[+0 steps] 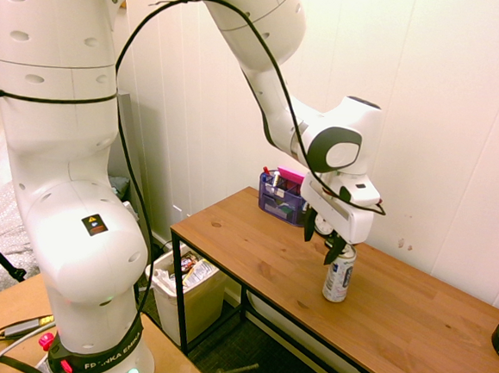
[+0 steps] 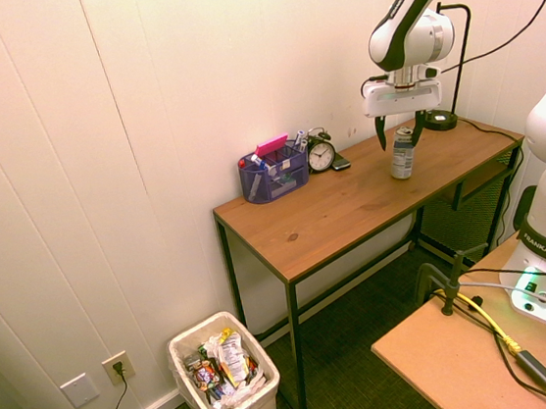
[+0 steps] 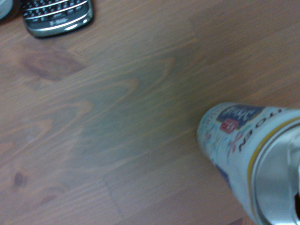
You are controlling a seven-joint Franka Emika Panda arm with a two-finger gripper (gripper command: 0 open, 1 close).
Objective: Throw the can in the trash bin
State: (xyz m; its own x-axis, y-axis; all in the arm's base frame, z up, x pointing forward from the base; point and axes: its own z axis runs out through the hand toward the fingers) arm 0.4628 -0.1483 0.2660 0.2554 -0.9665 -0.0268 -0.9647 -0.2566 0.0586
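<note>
Claw point(image 2: 402, 132) hangs open beside and just above the upright can's point(image 2: 402, 155) top.

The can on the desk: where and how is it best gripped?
Probably best taken around its upper side wall, just below the rim, with the tool coming from above. The can stands upright on the desk, slim and round, so open fingers could straddle it. The clock and pen organizer stand off to one side.
</note>
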